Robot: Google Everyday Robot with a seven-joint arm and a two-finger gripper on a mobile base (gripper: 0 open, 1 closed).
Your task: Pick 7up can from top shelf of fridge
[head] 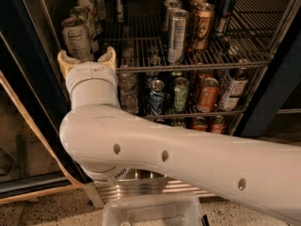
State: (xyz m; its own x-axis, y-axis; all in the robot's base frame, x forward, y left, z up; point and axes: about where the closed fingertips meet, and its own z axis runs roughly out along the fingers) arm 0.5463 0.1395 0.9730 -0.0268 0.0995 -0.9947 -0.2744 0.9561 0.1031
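The gripper (87, 60) sits in the upper left of the frame, at the front edge of the top shelf (197, 62). Its two yellowish fingers (65, 61) are spread apart and hold nothing. Nearest the camera, a clear plastic tub (150, 212) lies at the bottom edge, and the white arm (188, 154) sweeps from lower right up to the wrist.

Just beyond the fingers stands the 7up can (76, 39), upright, first in a row of cans running back along the left side of the fridge (268, 93). Its base is hidden behind the wrist, so it is unclear whether the fingers already flank it or stop short. Further right on the same shelf stands a tall slim silver can (178, 36).

This looks like the final approach before the grasp. The next move likely calls for a short push forward, centred on the can, then closing without nudging the can behind.
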